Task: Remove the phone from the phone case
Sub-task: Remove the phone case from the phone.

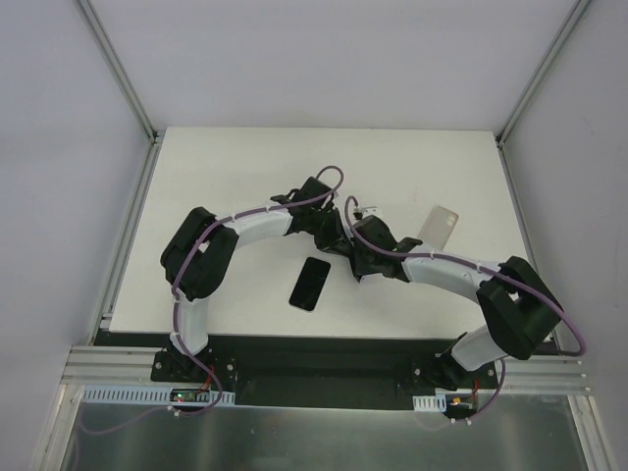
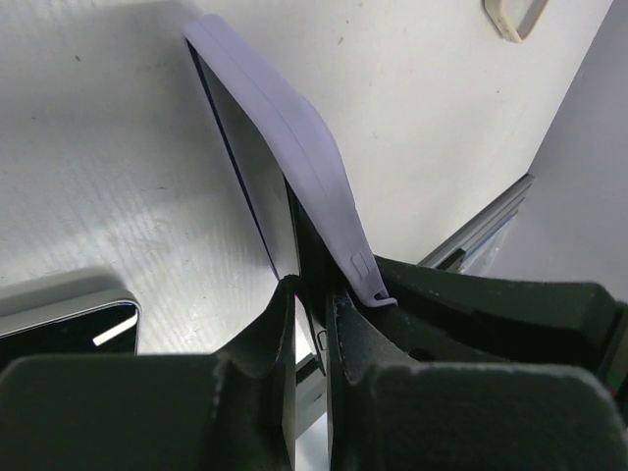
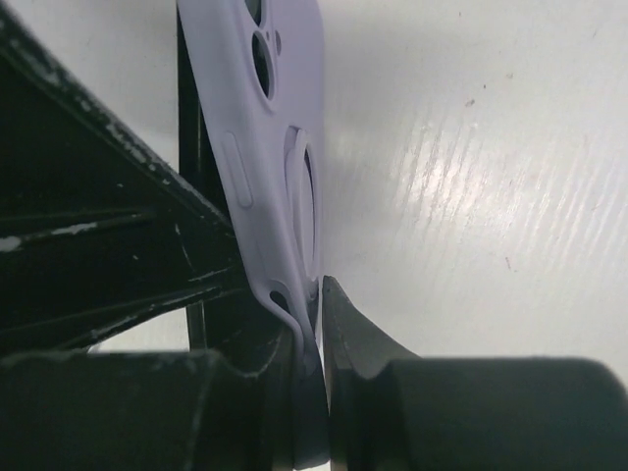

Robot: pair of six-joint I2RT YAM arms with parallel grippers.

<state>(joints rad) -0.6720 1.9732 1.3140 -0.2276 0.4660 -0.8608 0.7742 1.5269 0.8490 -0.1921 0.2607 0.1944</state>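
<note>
A lavender phone case (image 2: 312, 157) with a dark phone (image 2: 253, 167) in it is held on edge above the table between both grippers. My left gripper (image 2: 312, 292) is shut on the phone's lower edge, where the case's corner is peeled away from the phone. My right gripper (image 3: 316, 299) is shut on the case (image 3: 280, 147) at that pulled-out corner; the case's back with its camera holes faces this view. In the top view the two grippers (image 1: 329, 226) (image 1: 353, 243) meet at the table's middle and hide the phone and case.
A second black phone (image 1: 310, 283) lies flat on the white table (image 1: 235, 167) just in front of the grippers, and shows in the left wrist view (image 2: 69, 329). A clear beige case (image 1: 439, 226) lies at the right, also in the left wrist view (image 2: 515, 15).
</note>
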